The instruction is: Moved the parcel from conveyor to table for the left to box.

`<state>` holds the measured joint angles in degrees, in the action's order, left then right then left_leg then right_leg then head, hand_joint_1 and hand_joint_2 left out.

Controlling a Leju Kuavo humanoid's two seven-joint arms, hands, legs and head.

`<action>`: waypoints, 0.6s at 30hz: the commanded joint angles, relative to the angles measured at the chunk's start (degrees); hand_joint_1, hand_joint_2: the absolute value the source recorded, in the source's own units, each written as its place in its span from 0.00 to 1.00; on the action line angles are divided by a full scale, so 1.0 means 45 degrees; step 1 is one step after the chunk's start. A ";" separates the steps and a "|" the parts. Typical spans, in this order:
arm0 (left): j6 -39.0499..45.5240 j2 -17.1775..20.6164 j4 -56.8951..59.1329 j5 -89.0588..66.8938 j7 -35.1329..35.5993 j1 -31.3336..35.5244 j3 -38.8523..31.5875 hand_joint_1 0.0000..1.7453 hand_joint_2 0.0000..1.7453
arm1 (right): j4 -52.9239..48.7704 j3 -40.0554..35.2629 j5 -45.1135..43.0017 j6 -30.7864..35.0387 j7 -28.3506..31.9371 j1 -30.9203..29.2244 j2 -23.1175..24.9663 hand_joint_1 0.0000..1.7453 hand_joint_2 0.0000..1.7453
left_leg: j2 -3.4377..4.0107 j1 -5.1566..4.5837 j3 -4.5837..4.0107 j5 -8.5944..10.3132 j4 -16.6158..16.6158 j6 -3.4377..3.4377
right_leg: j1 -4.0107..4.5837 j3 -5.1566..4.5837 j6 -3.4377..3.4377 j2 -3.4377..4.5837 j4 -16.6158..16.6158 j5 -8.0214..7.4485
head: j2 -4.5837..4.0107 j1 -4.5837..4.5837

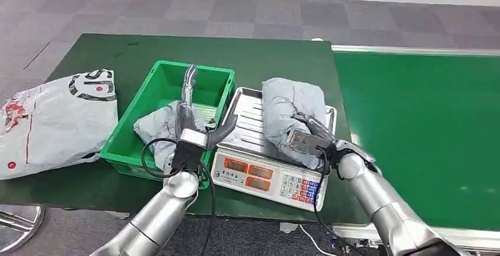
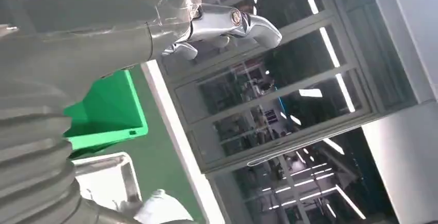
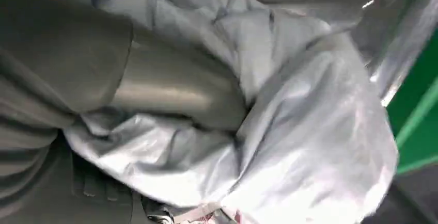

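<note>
A grey plastic-wrapped parcel (image 1: 292,114) lies on the steel pan of a weighing scale (image 1: 250,170) in the middle of the green table. My right hand (image 1: 308,138) grips its near end; the right wrist view shows the thumb (image 3: 175,87) pressed into the crumpled wrap (image 3: 310,131). My left hand (image 1: 194,123) hovers over the near right corner of the green crate (image 1: 127,141), fingers apart and holding nothing. In the left wrist view its fingers (image 2: 227,20) stretch out in the air above the crate (image 2: 106,110). A second grey parcel (image 1: 159,127) lies inside the crate.
A white printed plastic bag (image 1: 53,120) lies at the table's left end. The green conveyor belt (image 1: 418,126) runs along the right side, next to the scale. A black cable (image 1: 150,156) loops by my left wrist. Grey carpet floor lies beyond the table.
</note>
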<state>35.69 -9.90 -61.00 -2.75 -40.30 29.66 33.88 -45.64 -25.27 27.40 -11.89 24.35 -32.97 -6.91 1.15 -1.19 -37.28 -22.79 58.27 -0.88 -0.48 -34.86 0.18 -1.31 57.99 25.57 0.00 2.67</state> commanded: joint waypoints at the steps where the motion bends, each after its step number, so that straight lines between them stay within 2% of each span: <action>1: 0.0094 0.0248 0.0186 0.0013 0.0068 0.0178 -0.0441 0.00 1.00 | -0.0574 0.0015 -0.2369 0.0634 0.0936 0.0252 -0.0266 0.00 1.00 | -0.0026 0.0015 -0.0007 0.0017 -0.0008 0.0036 | 0.0008 -0.0004 -0.0006 0.0011 -0.0008 -0.0017 | 0.0000 0.0000; 3: 0.0094 0.0248 0.0186 0.0013 0.0068 0.0178 -0.0441 0.00 1.00 | -0.0574 0.0015 -0.2369 0.0634 0.0936 0.0252 -0.0266 0.00 1.00 | -0.0016 0.0018 -0.0013 0.0023 -0.0005 0.0042 | 0.0011 -0.0014 -0.0014 0.0021 -0.0009 -0.0033 | 0.0000 0.0000; 6: 0.0055 0.0251 0.0288 0.0066 0.0068 0.0279 -0.0625 0.00 1.00 | -0.2416 0.0783 -0.2655 0.3108 0.1482 0.0516 -0.0433 0.00 1.00 | -0.0016 0.0018 -0.0014 0.0024 -0.0009 0.0051 | 0.0011 -0.0015 -0.0015 0.0029 -0.0012 -0.0036 | 0.0000 0.0000; 8: -0.0066 0.0218 0.0455 0.0071 0.0068 0.0405 -0.0724 0.00 1.00 | -0.3528 0.1226 -0.3010 0.3858 0.1395 0.0753 -0.0674 0.00 1.00 | -0.0021 0.0014 -0.0027 0.0026 0.0003 0.0056 | 0.0007 -0.0028 -0.0015 0.0024 0.0002 -0.0031 | 0.0000 0.0000; 9: -0.0146 0.0206 0.0579 0.0052 0.0068 0.0480 -0.0781 0.00 1.00 | -0.4621 0.1455 -0.3620 0.3679 0.1135 0.1140 -0.1038 0.00 1.00 | -0.0030 -0.0004 -0.0038 0.0032 0.0005 0.0037 | -0.0008 -0.0037 -0.0011 -0.0004 0.0017 -0.0025 | 0.0000 0.0000; 12: 0.0019 0.0193 0.1228 -0.0087 0.0068 0.0645 -0.0882 0.00 1.00 | -0.6028 0.2009 -0.4915 0.2884 0.0798 0.1928 -0.1480 0.00 1.00 | -0.0070 0.0009 -0.0056 0.0031 0.0006 0.0047 | 0.0002 -0.0042 -0.0010 -0.0028 0.0005 -0.0020 | 0.0000 0.0000; 16: -0.0616 0.0048 0.2333 0.0331 0.0068 0.0821 -0.1375 0.00 1.00 | -0.7383 0.2823 -0.5480 0.2718 0.0841 0.3184 -0.1601 0.00 1.00 | -0.0095 0.0015 -0.0054 0.0027 -0.0008 0.0046 | 0.0006 -0.0026 -0.0004 -0.0051 -0.0015 -0.0012 | 0.0000 0.0000; 18: -0.1350 0.0033 0.3097 0.0834 0.0068 0.0919 -0.1768 0.00 1.00 | -0.8430 0.3675 -0.6672 0.1721 0.0659 0.4273 -0.1600 0.00 1.00 | -0.0098 0.0016 -0.0052 0.0018 -0.0015 0.0042 | 0.0008 -0.0022 -0.0007 -0.0052 -0.0022 -0.0009 | 0.0000 0.0000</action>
<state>34.74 -9.68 -59.21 -2.12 -40.24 30.30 31.76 -67.63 -18.94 4.43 1.03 28.41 -24.26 -12.08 1.00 -1.22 -37.64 -22.72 58.29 -0.88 -0.49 -35.17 0.18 -1.45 57.99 25.49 0.00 2.67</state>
